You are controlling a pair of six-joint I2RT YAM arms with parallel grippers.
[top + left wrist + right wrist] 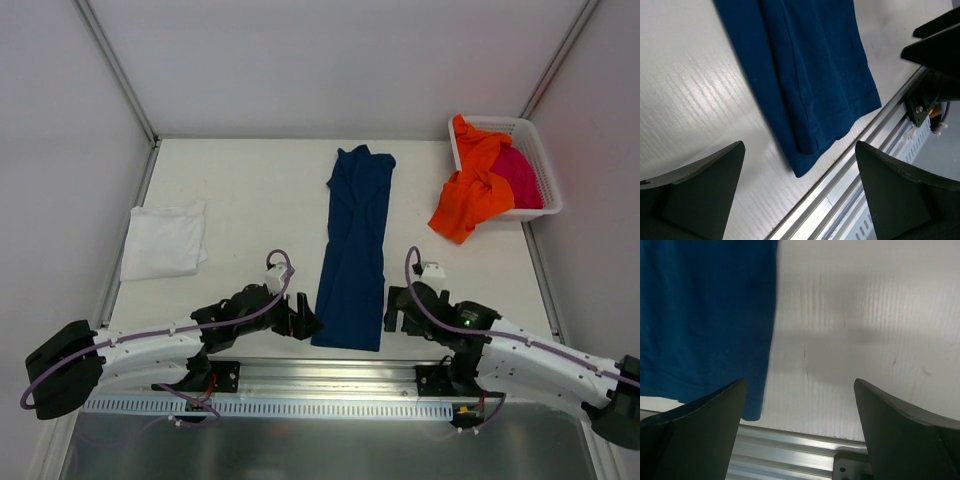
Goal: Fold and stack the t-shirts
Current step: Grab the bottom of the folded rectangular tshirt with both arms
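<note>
Navy t-shirt lies as a long narrow strip down the middle of the frame. Its lower hem sits between the left gripper and the right gripper, both with jaws wide apart and holding nothing. A folded white t-shirt rests at mid-left, and at upper right an orange t-shirt spills from the basket beside a magenta t-shirt.

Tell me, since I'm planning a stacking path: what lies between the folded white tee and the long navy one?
Mostly bare table, with the left gripper reaching in near the lower end, lies between the white tee and the navy tee, as the top view shows.

Matt navy cloth t-shirt
</note>
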